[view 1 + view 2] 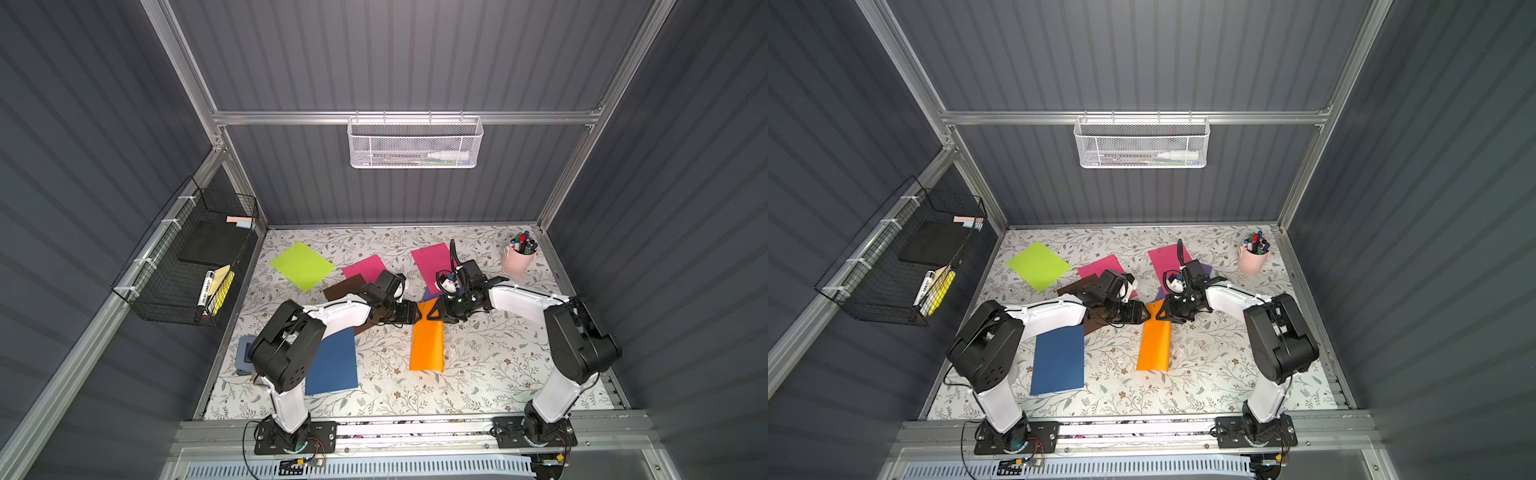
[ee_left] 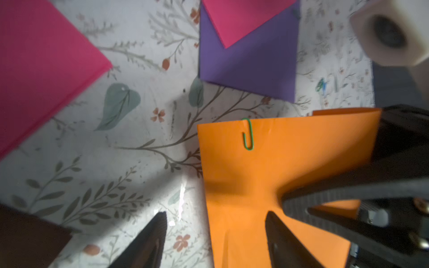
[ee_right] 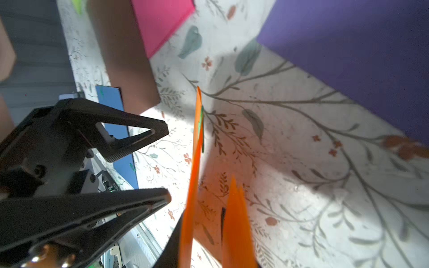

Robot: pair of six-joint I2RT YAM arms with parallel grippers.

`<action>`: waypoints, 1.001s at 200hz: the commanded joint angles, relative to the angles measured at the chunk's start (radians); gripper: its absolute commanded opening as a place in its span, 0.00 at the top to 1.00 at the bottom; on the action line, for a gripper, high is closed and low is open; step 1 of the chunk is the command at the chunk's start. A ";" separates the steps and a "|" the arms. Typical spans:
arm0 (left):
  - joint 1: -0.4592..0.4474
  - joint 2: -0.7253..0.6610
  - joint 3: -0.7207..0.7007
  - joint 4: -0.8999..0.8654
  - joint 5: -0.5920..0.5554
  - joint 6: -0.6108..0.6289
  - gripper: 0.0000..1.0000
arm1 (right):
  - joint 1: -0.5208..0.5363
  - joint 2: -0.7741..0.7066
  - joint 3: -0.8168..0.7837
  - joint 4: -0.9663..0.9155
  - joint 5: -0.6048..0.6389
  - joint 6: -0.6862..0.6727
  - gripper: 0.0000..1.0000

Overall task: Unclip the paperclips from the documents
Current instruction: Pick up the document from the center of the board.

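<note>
Pinching the orange sheet (image 2: 267, 174) with my right jaws, I am holding its clipped end up off the surface (image 1: 498, 357). These jaws are standing narrow, closed on the paper near one side edge, and the sheet is curving upward between my two arms. I am holding it this way, I think, so that the clip is hanging free of the surface and the paper is not sliding when the clip is being pulled.

The green clip (image 2: 248, 134) is sitting over the raised end edge of the sheet, apart from the right jaws. My left jaws are standing wide and holding nothing. They are pointing toward that edge, with one finger (image 2: 278, 241) hanging over the orange paper and the second finger (image 2: 148, 241) over bare surface just beside the sheet's free side edge. In my judgement they are preparing to close on the clip and draw it off, outward past the edge.

Beyond the clipped edge, some bare surface is lying open before the purple sheet (image 2: 250, 67), which is partly lying under a pink sheet (image 2: 243, 18). The brown sheet (image 3: 123, 53) is lying well apart from the clip. The right jaws are leaving little room on their own side, so I am judging an approach from the free side edge as the safer one.
</note>
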 commanded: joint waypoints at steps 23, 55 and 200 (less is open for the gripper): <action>0.073 -0.170 -0.018 0.175 0.197 0.071 0.09 | -0.045 -0.163 -0.014 -0.069 -0.111 -0.070 0.75; 0.106 -0.179 -0.067 0.320 0.362 0.079 0.10 | -0.055 -0.231 0.000 -0.069 -0.211 -0.086 0.74; 0.111 -0.202 -0.158 0.679 0.629 -0.102 0.65 | -0.053 -0.260 -0.023 0.139 -0.314 0.017 0.71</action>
